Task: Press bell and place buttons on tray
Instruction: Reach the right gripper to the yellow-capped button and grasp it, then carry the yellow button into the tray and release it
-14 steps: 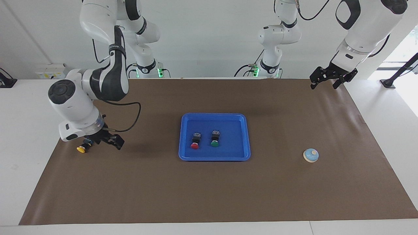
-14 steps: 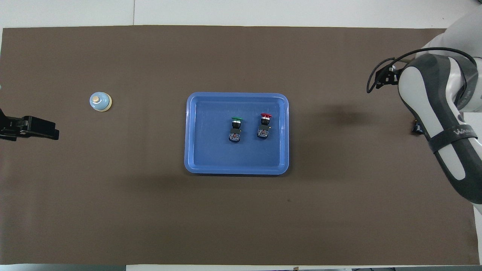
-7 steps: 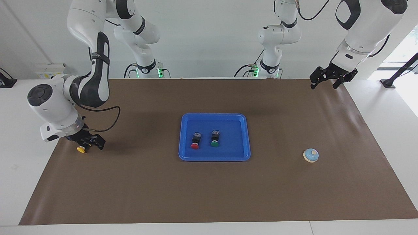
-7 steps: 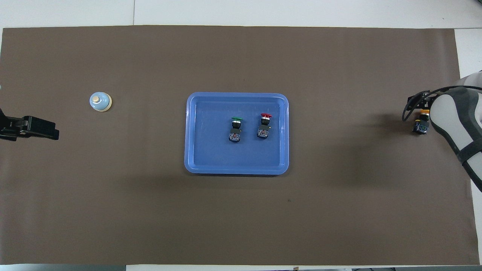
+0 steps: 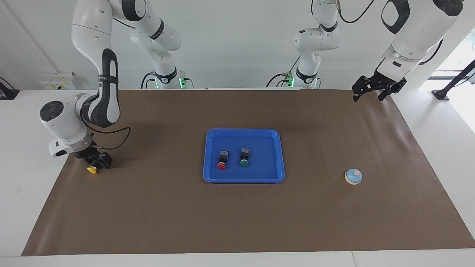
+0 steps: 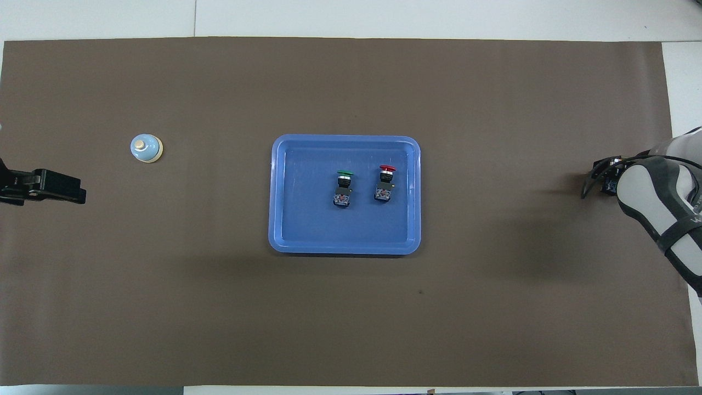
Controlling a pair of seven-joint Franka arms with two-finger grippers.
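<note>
The yellow button (image 5: 91,170) lies on the mat at the right arm's end of the table. My right gripper (image 5: 94,161) is down on its black body, with the yellow cap sticking out from under it; in the overhead view the wrist covers both. The red button (image 5: 221,161) (image 6: 385,182) and the green button (image 5: 244,158) (image 6: 343,186) lie side by side in the blue tray (image 5: 243,179) (image 6: 344,248). The bell (image 5: 353,176) (image 6: 146,148) stands toward the left arm's end. My left gripper (image 5: 369,97) (image 6: 77,193) waits open above the middle of the mat's edge there.
A brown mat (image 5: 237,218) covers most of the white table. A grey socket box (image 5: 57,81) sits on the bare table by the wall, near the right arm's base. The right arm's cable (image 5: 118,139) loops beside its wrist.
The right arm has swung toward its end of the table and come down over the yellow button. The left arm, bell, tray and the other two buttons have not moved.
</note>
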